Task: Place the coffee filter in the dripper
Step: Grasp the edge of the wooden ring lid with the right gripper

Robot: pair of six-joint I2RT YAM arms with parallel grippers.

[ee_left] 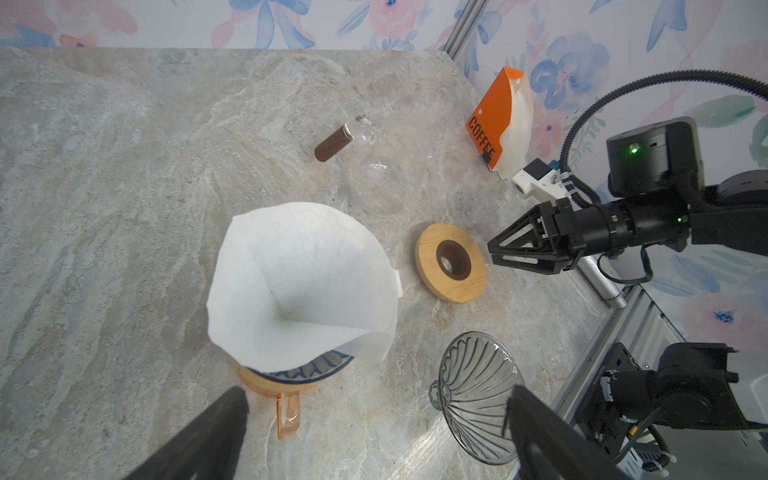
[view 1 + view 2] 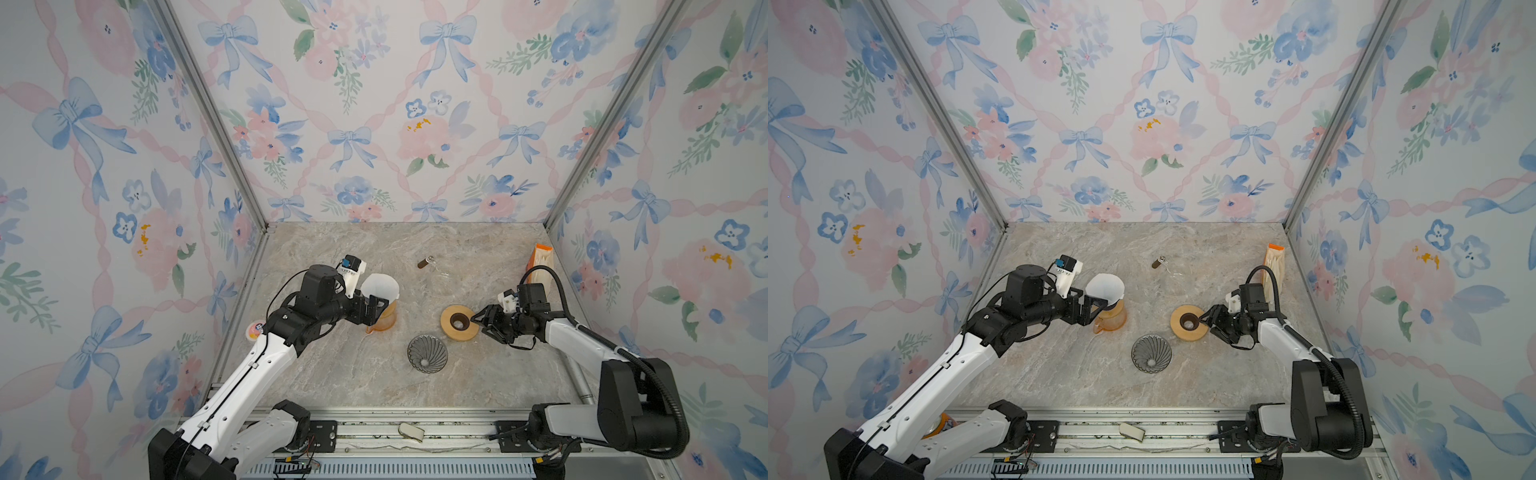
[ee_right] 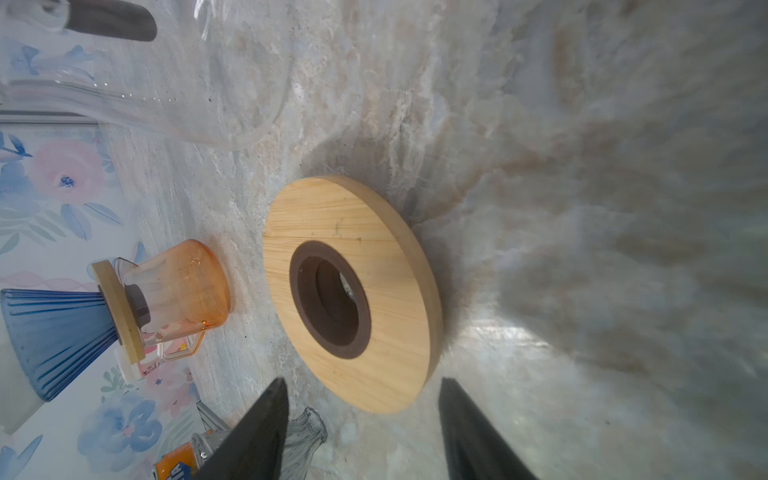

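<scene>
Wooden ring [image 2: 459,323] beside right fingers [image 1: 523,262] | glass cone [image 2: 427,353] near — filter pack [image 2: 541,262] beyond

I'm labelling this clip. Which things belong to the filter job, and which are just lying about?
Job: coffee filter, blue dripper, orange carafe under it, left gripper.
Lying about: clear glass dripper, orange filter packet, brown-handled glass piece.
</scene>
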